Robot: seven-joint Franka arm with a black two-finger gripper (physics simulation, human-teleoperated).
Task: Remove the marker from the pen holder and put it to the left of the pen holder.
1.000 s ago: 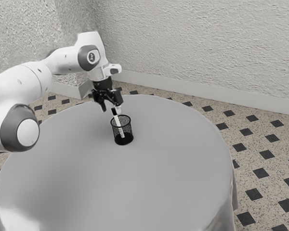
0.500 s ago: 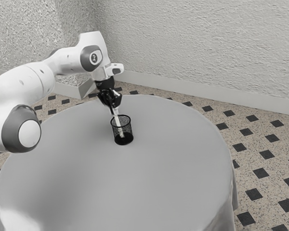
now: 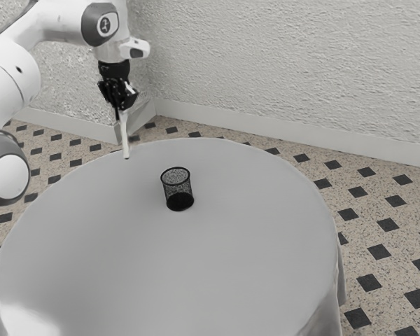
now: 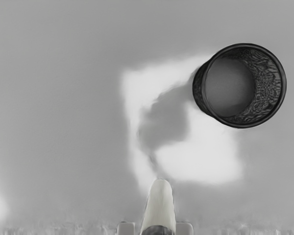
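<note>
The claw [image 3: 122, 109] has just drawn the marker [image 3: 124, 137] out of the pen holder [image 3: 176, 188] — gripping it nearly upright in mid-air, well apart from the rim — so removal looks done, leaving placement on the counter [image 3: 231, 266], left of the pen holder.

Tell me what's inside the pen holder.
Nothing that I can see: the wrist view looks into the pen holder, showing its grey bottom and far inner wall. Its near inner wall is hidden. The marker is in the tool.
</note>
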